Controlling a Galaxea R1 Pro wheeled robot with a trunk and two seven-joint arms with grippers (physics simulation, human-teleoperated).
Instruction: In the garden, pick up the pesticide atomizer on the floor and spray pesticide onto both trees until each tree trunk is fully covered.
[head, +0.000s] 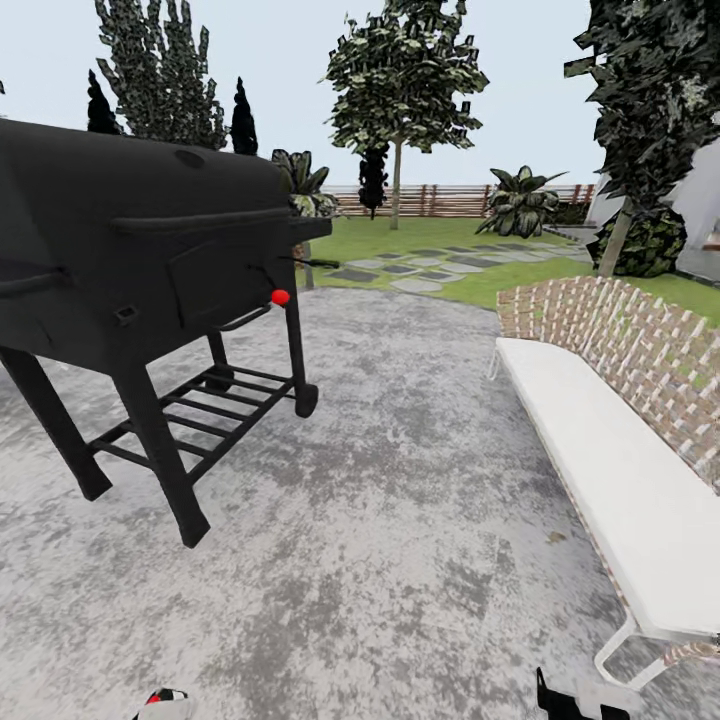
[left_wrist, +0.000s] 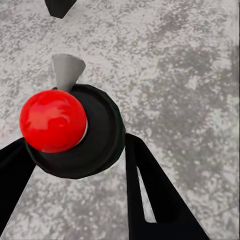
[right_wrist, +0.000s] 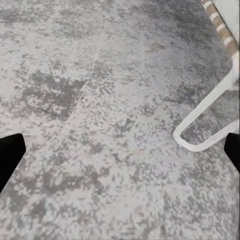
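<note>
The pesticide atomizer (left_wrist: 65, 125), with a red ball top, a black collar and a grey nozzle, sits between the two black fingers of my left gripper (left_wrist: 75, 147), which is shut on it. It also peeks in at the bottom edge of the head view as the atomizer (head: 163, 697). My right gripper (right_wrist: 120, 150) is open over bare paving, its fingers spread wide; it shows low in the head view too (head: 578, 700). Far ahead on the garden lawn (head: 500, 282) stand one tree (head: 397, 185) with a thin straight trunk and a second tree (head: 617, 240) at the right.
A large black barbecue grill (head: 150, 260) on legs stands close at the left. A white bench (head: 600, 450) with a woven back runs along the right. Grey mottled paving (head: 380, 520) lies between them. Stepping stones (head: 420, 268) and a slat fence (head: 450, 200) lie beyond.
</note>
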